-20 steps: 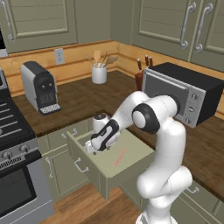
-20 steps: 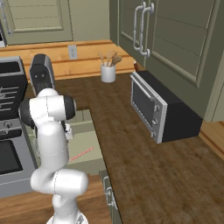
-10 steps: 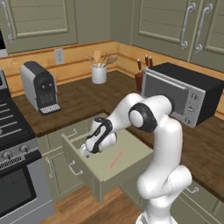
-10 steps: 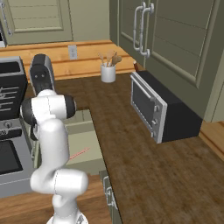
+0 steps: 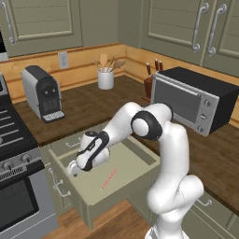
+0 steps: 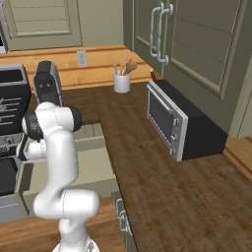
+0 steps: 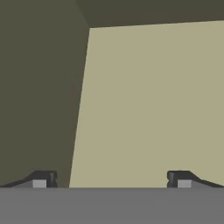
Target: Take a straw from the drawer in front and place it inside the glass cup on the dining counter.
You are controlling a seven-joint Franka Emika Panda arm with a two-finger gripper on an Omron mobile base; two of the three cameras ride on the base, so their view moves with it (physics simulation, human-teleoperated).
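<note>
Pincer (image 7: 111, 179) released, fingers wide apart, nothing between them. Hand view: tips point at bare drawer floor next to a dark inner wall/corner. Left base view puts the hand low in the left part of the drawer (image 5: 140, 175), near its left wall.

Large to small:
- Kitchen counter (image 5: 93, 109), dark wood L-shape w/ coffee machine (image 5: 42, 93), toaster oven (image 5: 196, 100), white crock of wooden spoons (image 5: 106, 77). Stove (image 5: 11, 154) at left.
- Drawer pulled out, olive, wide + shallow, floor mostly bare.
- Arm (image 5: 154, 140) bends down from lower right into the drawer; in right base view the arm's body covers much of the drawer interior.
- Straw (image 5: 109, 178): thin red-pink stick lying flat on drawer floor, diagonal, right of the hand and apart from it. Not touched.
- Glass cup + dining counter: can't place them from these views.

Judgement: reach stage, straw not yet grasped; task barely begun.

Risks from here:
- Hand sits off to the side of the straw, aimed at wall corner. Closing here = empty grab.
- Straw is thin and flat on the floor; fingers must straddle it across its width and go nearly to the floor. Too high → miss; too low/fast → tips jam on the floor.
- Sideways move toward straw could nudge or roll it away.
- Near wall close to a finger; wrist turn may hit it.
</note>
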